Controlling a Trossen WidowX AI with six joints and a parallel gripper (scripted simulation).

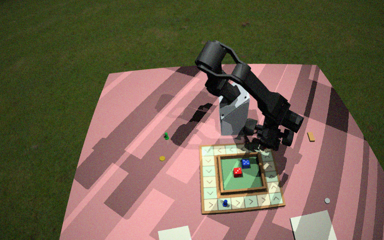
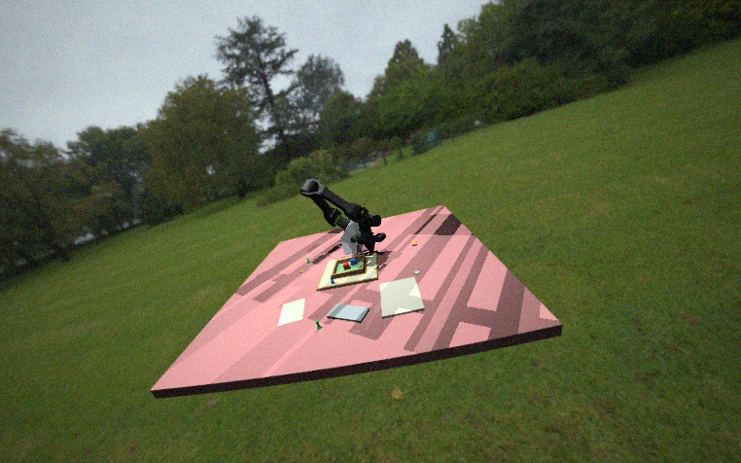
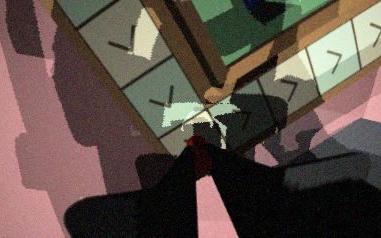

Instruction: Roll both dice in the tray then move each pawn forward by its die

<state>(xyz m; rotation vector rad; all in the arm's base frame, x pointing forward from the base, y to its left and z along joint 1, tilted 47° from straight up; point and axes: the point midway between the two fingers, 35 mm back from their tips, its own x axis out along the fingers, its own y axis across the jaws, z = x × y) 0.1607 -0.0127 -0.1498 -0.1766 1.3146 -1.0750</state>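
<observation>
My gripper (image 1: pixel 260 148) (image 3: pixel 197 150) is shut on the red pawn (image 3: pixel 202 159) at the board's corner square beside the arm base. The pawn is hidden in the top view; whether it touches the square is unclear. The red die (image 1: pixel 237 172) (image 2: pixel 345 265) and blue die (image 1: pixel 245 163) (image 2: pixel 353 261) lie in the green tray (image 1: pixel 242 190). The blue die shows several pips on top; the red die's pips look like three but are small. The blue pawn (image 1: pixel 225 203) (image 2: pixel 332 279) stands on the board (image 1: pixel 250 201), on the far row from the base, one square from its left corner.
A green pawn (image 1: pixel 166 135) and yellow disc (image 1: pixel 162 158) are left of the board. An orange block (image 1: pixel 311 136) and grey disc (image 1: pixel 327 200) are right. Pale sheets (image 2: pixel 291 311) (image 2: pixel 401 298), a blue-grey slab (image 2: pixel 347 313) and another green pawn (image 2: pixel 318 324) lie beyond the board.
</observation>
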